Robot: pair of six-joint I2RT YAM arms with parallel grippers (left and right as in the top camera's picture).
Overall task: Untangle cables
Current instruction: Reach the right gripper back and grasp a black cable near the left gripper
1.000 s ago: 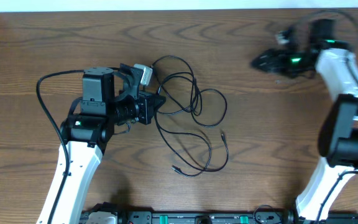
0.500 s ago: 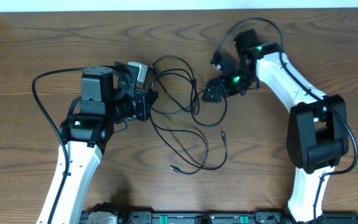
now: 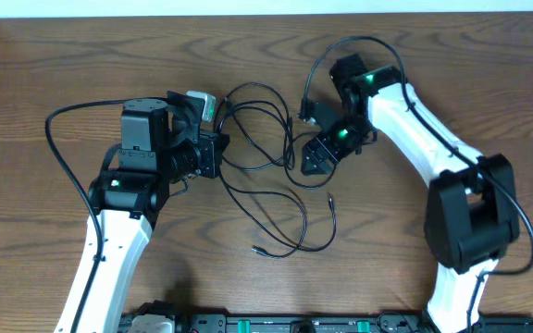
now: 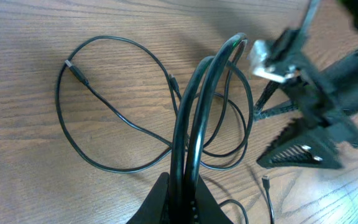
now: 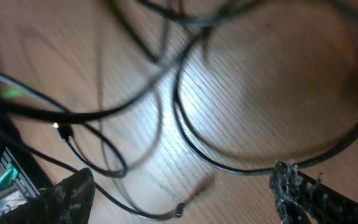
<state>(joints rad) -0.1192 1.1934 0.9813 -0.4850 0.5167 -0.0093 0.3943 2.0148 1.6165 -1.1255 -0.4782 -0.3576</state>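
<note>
Left gripper (image 3: 222, 148) pinching cables (image 4: 76, 73); right gripper (image 3: 311, 162) seemingly spread, angled down over them.

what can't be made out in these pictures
Left wrist: the bottom edge cuts off the left gripper, so how deep its jaws pinch the thin black cables is hidden.
Right wrist: blur smears the cables below the open right gripper; which strand lies on top is unclear.
Overhead: crossings are too fine to count separate cords, and the left gripper's body covers the pinched part.
</note>
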